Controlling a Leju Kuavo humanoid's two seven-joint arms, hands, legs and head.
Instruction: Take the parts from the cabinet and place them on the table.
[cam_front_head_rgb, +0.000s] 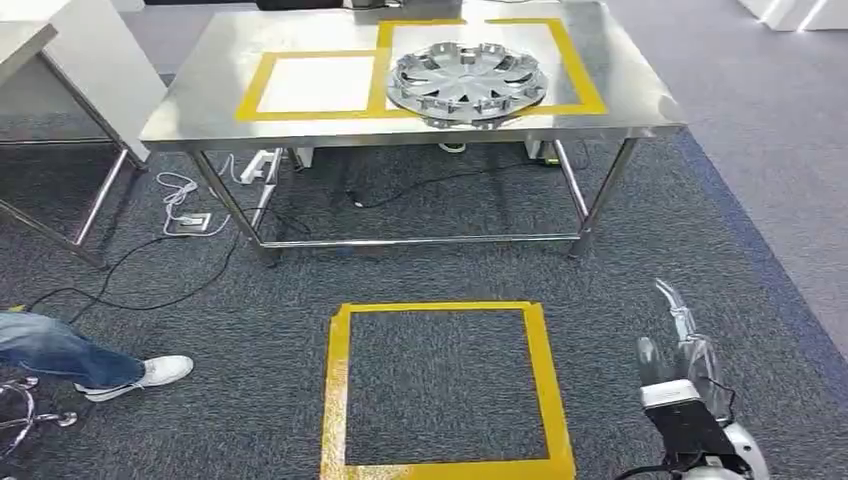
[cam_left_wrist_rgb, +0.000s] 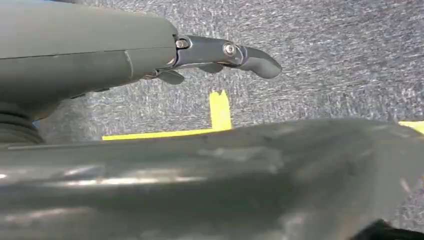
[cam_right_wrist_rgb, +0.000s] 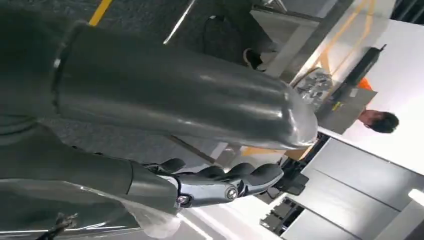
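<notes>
Resting on the surface: a silver wheel cover (cam_front_head_rgb: 468, 84) lies flat on the steel surface (cam_front_head_rgb: 200, 110), inside the right-hand of two yellow-taped rectangles, its near rim reaching over the tape toward the surface's front edge.
Taped rectangles: the left rectangle (cam_front_head_rgb: 318, 84) holds nothing; the two share a strip of tape between them.
Right hand: the right hand (cam_front_head_rgb: 690, 350) hangs low at the robot's side above the carpet, fingers extended and slightly apart, holding nothing; the right wrist view shows its fingers (cam_right_wrist_rgb: 235, 181) gently curved with nothing in them.
Left hand: the left hand (cam_left_wrist_rgb: 220, 57) is seen from the left wrist view over the carpet, fingers stretched out and empty.
Floor: a yellow tape square (cam_front_head_rgb: 445, 385) marks the grey carpet (cam_front_head_rgb: 250, 320) in front of the surface; a corner of yellow tape also shows below the left hand.
Under the surface: a white power strip (cam_front_head_rgb: 262, 165) and loose cables (cam_front_head_rgb: 180, 195) lie on the carpet.
Bystander: a person's jeans-clad leg (cam_front_head_rgb: 55, 350) and white shoe (cam_front_head_rgb: 160, 372) rest on the carpet at the left edge.
Neighbouring furniture: a second steel table (cam_front_head_rgb: 20, 45) stands to the left.
</notes>
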